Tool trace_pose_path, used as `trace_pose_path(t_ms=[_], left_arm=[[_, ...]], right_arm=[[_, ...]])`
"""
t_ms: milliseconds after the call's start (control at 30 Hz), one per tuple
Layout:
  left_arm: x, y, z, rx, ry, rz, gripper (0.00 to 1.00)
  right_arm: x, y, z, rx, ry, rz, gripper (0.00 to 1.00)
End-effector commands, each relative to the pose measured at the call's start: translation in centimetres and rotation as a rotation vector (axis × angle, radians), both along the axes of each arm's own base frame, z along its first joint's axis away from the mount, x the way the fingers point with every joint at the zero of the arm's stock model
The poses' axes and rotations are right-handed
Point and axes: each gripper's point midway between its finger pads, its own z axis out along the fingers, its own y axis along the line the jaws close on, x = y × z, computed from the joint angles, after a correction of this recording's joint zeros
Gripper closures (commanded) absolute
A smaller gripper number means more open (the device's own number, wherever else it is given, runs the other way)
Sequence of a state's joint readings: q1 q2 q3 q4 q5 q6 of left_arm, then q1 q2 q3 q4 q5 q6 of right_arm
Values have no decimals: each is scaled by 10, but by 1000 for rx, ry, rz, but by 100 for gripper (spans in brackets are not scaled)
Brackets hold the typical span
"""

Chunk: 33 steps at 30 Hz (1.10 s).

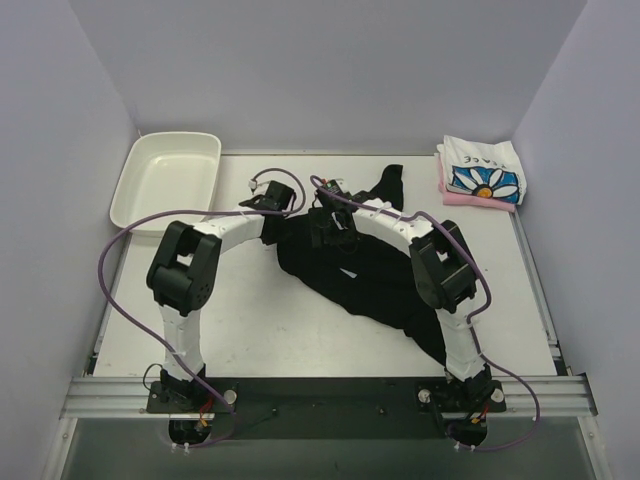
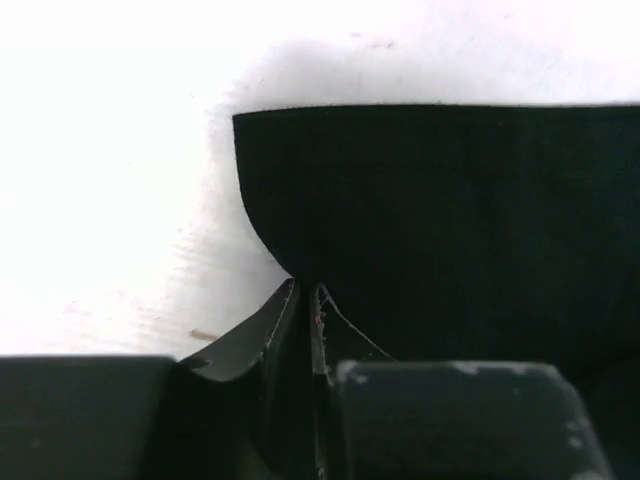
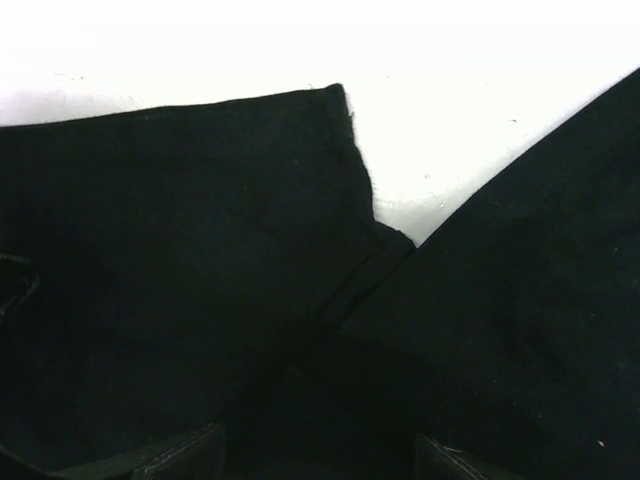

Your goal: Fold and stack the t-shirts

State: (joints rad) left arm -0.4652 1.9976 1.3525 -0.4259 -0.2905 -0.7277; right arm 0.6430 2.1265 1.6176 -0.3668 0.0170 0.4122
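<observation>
The black t-shirt (image 1: 372, 278) lies in a loose, rumpled heap in the middle of the table (image 1: 250, 325), between the two arms. It is not folded. It runs slantwise from the centre toward the near right, and one narrow piece pokes out toward the back wall. The cloth is plain and dark, with a stitched hem along its straight edges and soft creases where layers cross.

The left gripper (image 2: 305, 292) has its fingers pressed almost together on a rounded corner of the black t-shirt at the heap's left edge, pinching the cloth right at the hem.

The right gripper (image 3: 315, 450) sits low over the upper middle of the heap with its fingers (image 3: 175, 458) spread well apart. Black cloth fills the space between them, and I cannot tell whether they touch it.

In the far right corner, well apart from the heap, the daisy t-shirt (image 1: 484, 168) is folded into a neat square, white with a blue panel and a white flower. It rests on top of the folded pink t-shirt (image 1: 470, 199), which shows only as a strip along its near edge.

A white tray (image 1: 135, 185) sits in the far left corner.
</observation>
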Motion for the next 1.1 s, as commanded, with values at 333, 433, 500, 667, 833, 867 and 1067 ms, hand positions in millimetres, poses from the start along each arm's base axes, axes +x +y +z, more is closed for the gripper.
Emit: trace_pose_path(t_ms=[333, 433, 500, 667, 833, 867, 1067], left_arm=[[-8, -10, -41, -1, 76, -4, 100], [-12, -7, -37, 0, 67, -1, 100], [-15, -6, -35, 1, 64, 0, 100], [-20, 1, -30, 18, 56, 6, 100], [-16, 6, 5, 22, -8, 7, 100], [-16, 7, 20, 22, -26, 0, 100], [1, 21, 139, -27, -211, 3, 100]], right_arm=[[-5, 9, -20, 14, 51, 7, 39], [-7, 8, -27, 4, 60, 7, 71], [-7, 6, -29, -3, 62, -1, 95], [-8, -1, -22, -35, 33, -9, 100], [-1, -19, 29, -98, -97, -4, 100], [1, -24, 43, -110, -128, -4, 100], [0, -72, 181, -118, -393, -53, 100]])
